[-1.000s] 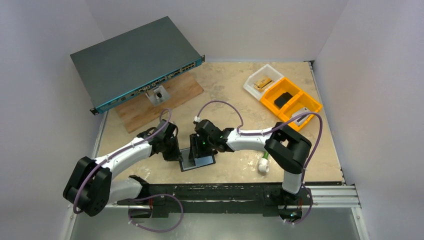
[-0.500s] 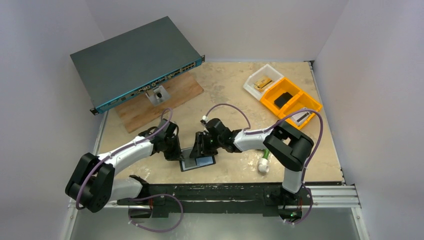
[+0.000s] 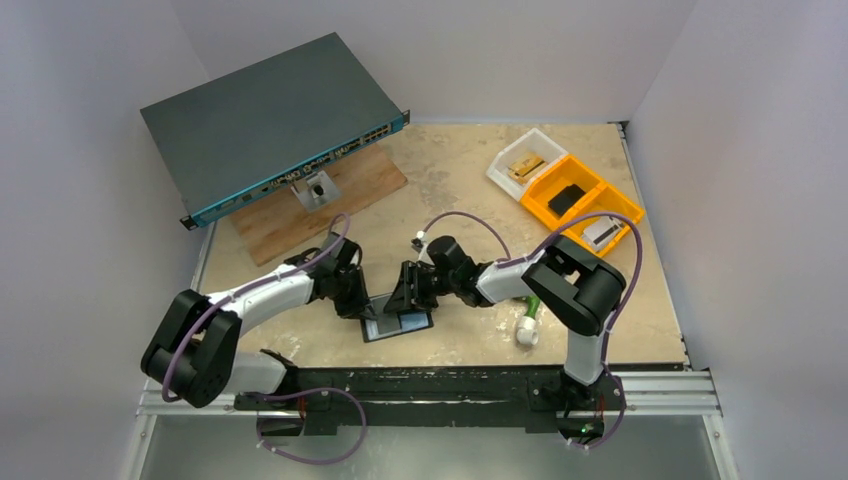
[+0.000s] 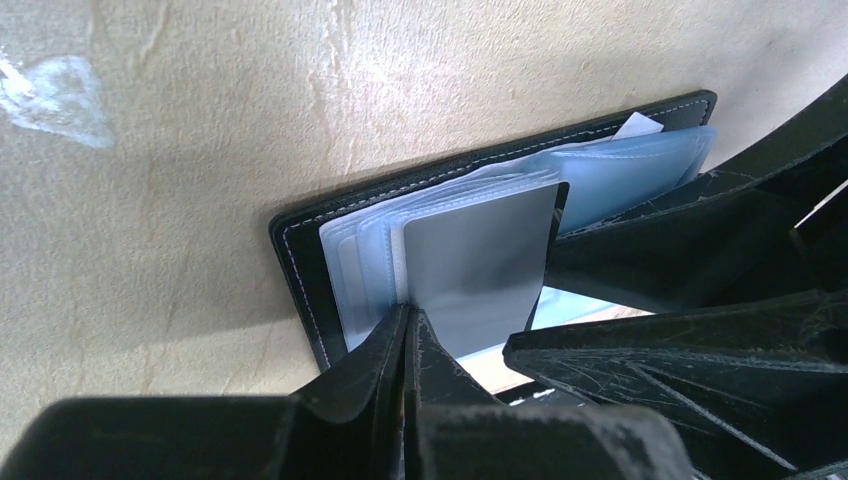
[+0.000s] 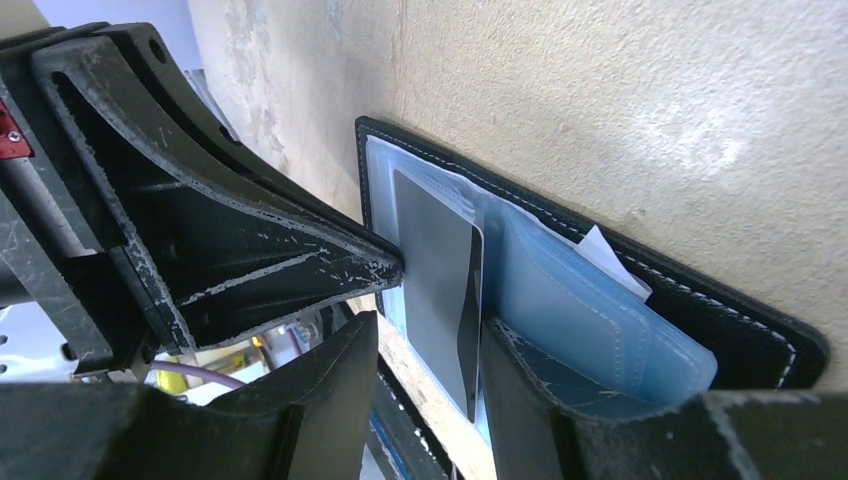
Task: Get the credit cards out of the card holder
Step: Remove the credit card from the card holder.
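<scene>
The black card holder (image 3: pixel 400 324) lies open on the table, its clear blue sleeves (image 4: pixel 620 170) fanned out. It also shows in the left wrist view (image 4: pixel 300 260) and the right wrist view (image 5: pixel 740 320). One grey credit card (image 4: pixel 480 250) stands tilted up out of the sleeves. My left gripper (image 4: pixel 408 318) is shut, pinching that card's edge. My right gripper (image 5: pixel 430 325) is open, and the card (image 5: pixel 435 250) stands between its fingers, one finger resting on the sleeves. Other cards are hidden in the sleeves.
A dark grey network switch (image 3: pixel 270 120) sits on a wooden board (image 3: pixel 330 195) at the back left. An orange tray (image 3: pixel 582 203) and a clear tray with a tan piece (image 3: pixel 522 162) stand at the back right. A white object (image 3: pixel 527 333) lies by the right arm.
My right gripper has turned a little over the holder. My left arm has edged in toward the holder. The holder stays in place.
</scene>
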`<move>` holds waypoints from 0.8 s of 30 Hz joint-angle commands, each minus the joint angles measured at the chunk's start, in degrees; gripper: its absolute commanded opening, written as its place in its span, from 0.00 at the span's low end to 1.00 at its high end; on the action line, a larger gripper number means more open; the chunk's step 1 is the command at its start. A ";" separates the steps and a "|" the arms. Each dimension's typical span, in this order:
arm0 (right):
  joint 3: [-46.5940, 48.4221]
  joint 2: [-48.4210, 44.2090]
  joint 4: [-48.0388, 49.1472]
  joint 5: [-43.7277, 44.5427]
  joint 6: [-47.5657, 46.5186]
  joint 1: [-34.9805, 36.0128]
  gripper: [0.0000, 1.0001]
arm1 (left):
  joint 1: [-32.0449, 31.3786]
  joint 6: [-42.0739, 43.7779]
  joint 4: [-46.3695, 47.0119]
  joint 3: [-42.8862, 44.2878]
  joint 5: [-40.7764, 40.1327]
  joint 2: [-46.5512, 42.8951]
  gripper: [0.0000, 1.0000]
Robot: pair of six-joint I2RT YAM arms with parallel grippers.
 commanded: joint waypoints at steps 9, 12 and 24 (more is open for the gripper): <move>-8.25 3.04 17.53 -5.11 6.29 -3.40 0.41 | -0.07 -2.30 -0.38 -1.15 -7.40 6.92 0.00; -10.22 3.78 23.65 -6.36 9.03 -4.15 0.40 | -0.05 -2.80 -0.98 -1.05 -8.09 7.05 0.00; -14.03 6.42 37.68 -6.78 15.66 -5.14 0.26 | -0.07 -3.23 -1.25 -1.21 -8.54 7.17 0.00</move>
